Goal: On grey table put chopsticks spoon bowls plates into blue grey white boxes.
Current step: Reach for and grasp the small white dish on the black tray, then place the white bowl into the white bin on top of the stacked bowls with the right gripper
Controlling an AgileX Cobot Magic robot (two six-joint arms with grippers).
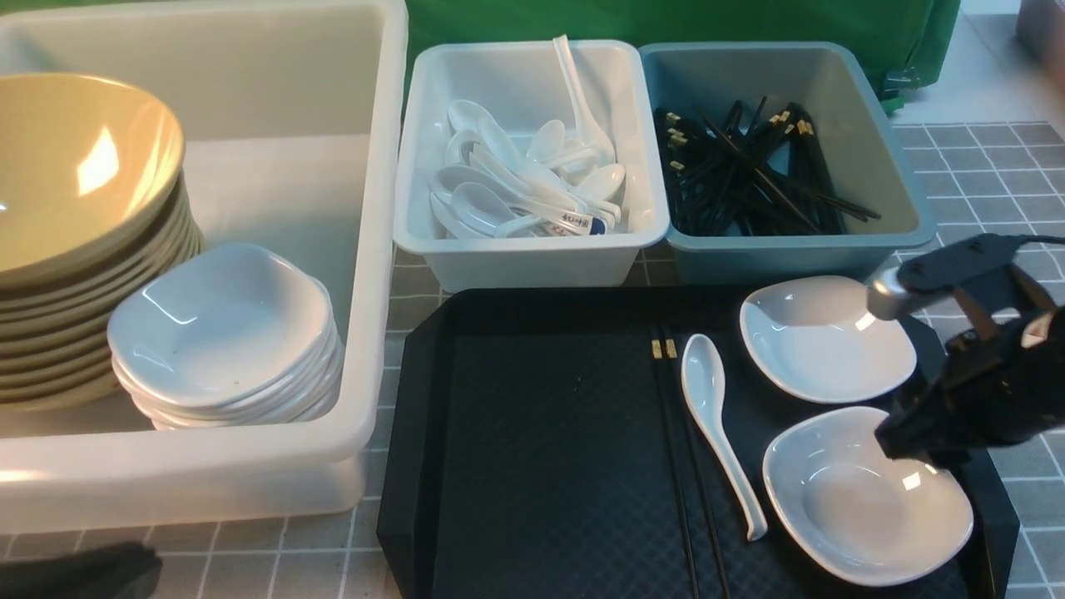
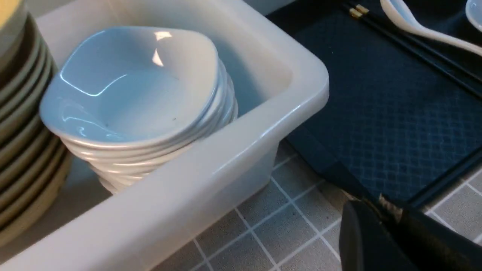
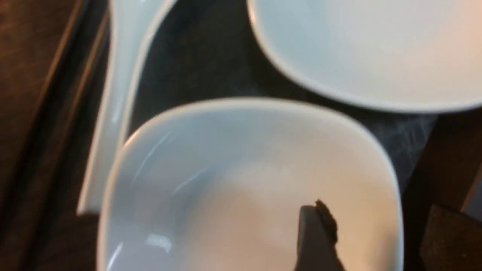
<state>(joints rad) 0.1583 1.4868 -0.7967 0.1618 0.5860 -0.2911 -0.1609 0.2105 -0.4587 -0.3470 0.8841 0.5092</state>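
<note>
White plate (image 1: pixel 861 507) sits on black tray (image 1: pixel 541 433), nr spoon (image 1: pixel 715 424) & chopsticks (image 1: pixel 681 449) — R end effector (image 1: pixel 913 443) over its rim, open, about to grasp it; L end effector (image 2: pixel 382 226) clenched, empty, above worktop (image 2: pixel 263 226).

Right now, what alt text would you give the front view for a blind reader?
The robot's black right gripper hangs over the nearer of two small white rounded-square dishes on a black textured tray, beside a white soup spoon and black chopsticks. Behind stand three filled plastic bins.
</note>
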